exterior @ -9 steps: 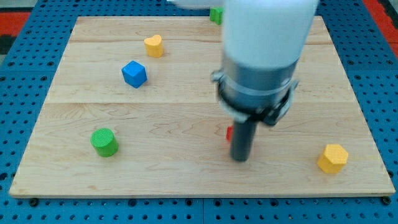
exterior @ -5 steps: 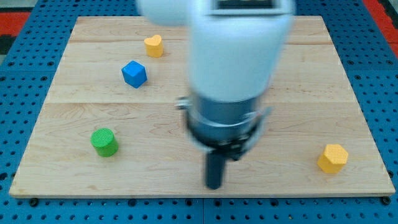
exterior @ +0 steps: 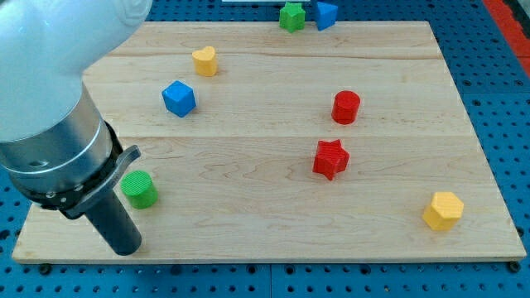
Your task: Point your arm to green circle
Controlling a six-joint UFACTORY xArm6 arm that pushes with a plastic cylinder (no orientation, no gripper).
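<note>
Wooden worktop (exterior: pixel 248 215) carries every block, and at the view's bottom left my tip (exterior: pixel 126 248) rests just below the green circle (exterior: pixel 139 189), a little to its left and very near it. No fingers exist on this arm, only the rod. Rightward lie the blue cube (exterior: pixel 179 98), the yellow heart (exterior: pixel 204 60), the green star (exterior: pixel 291 16), the blue block (exterior: pixel 325 13), the red star (exterior: pixel 330 159), the red cylinder (exterior: pixel 346 107) and the yellow hexagon (exterior: pixel 442 210).
</note>
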